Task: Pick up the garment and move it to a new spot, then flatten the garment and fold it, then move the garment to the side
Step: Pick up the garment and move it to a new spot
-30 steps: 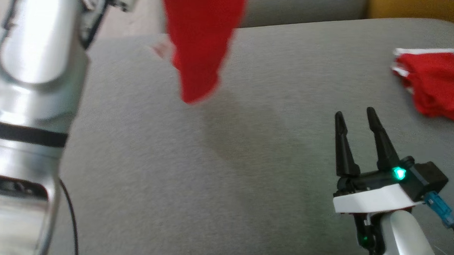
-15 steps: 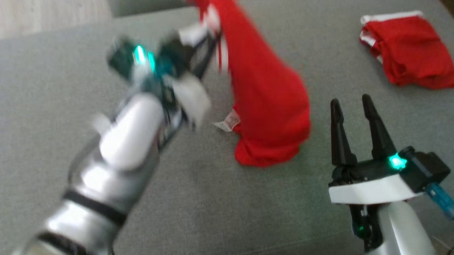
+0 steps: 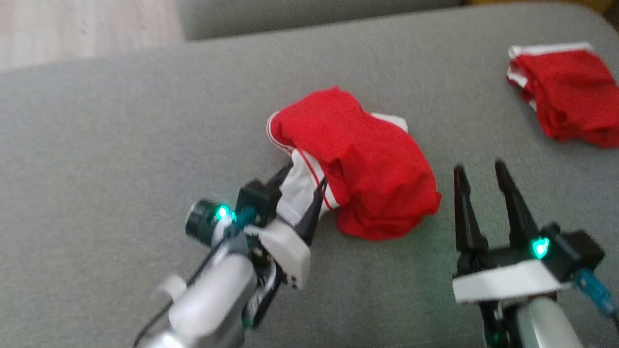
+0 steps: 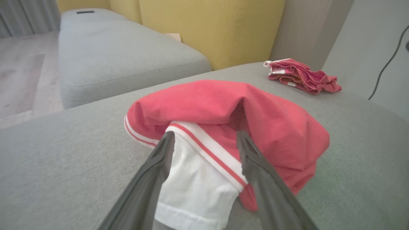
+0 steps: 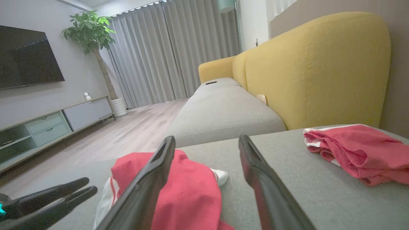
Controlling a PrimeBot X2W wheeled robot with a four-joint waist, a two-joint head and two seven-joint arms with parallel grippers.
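Garment (image 3: 360,181), red with white trim, is lying in a loose, bunched heap on the grey sofa seat (image 3: 109,162). It is sitting well apart from the second red pile (image 3: 572,95), to that pile's left and nearer to me. I am taking that pile as my landmark.

My left tool (image 3: 306,175) is sitting farther left of the pile than the garment does, at the heap's near-left edge, with its two dark fingers spread. A white panel with a red stripe is lying between them. From the left wrist view I am judging that the fingers are only flanking the panel, not pinching it. My right tool (image 3: 480,166) is hovering left of the pile and nearer to me. Its fingers are spread and holding nothing, just beside the heap's right edge without touching it.

I am reading the first step, lifting the garment and setting it in a new spot, as done or finishing, since the cloth is resting on the seat. Everything else is waiting. The heap is crumpled, with folds overlapping, so flattening is not yet begun, and folding and shifting it aside are coming after that.
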